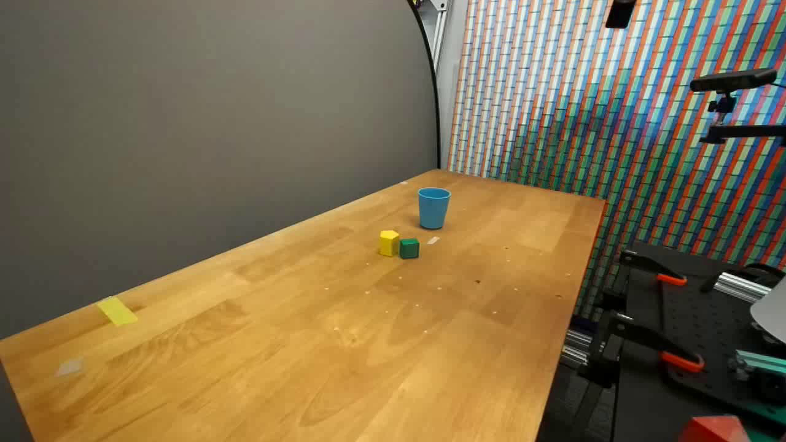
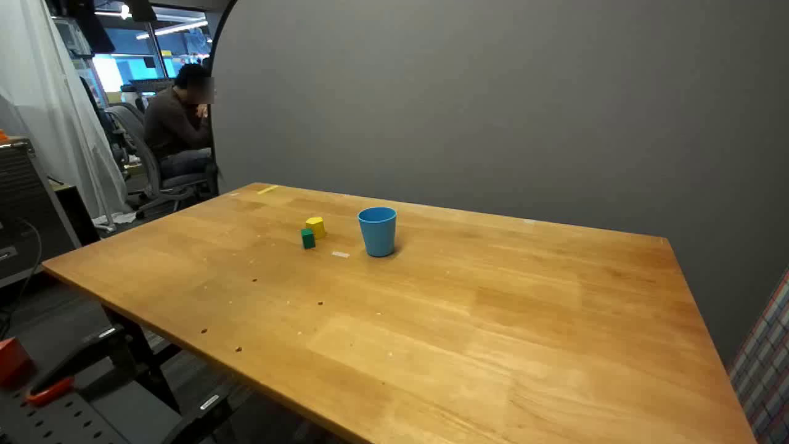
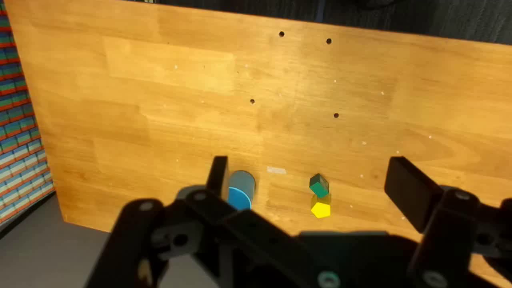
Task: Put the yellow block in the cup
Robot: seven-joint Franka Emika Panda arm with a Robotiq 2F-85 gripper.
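A light wooden table, pocked with small holes and marked with a strip of yellow tape, has a plain grey screen along one side; in an exterior view a person sits past its edge. The yellow block, small and five-sided on top, sits on the table just beside a green block, near the upright blue cup. In the wrist view the gripper points down over the table, fingers spread wide, gripping nothing, both blocks showing between them.
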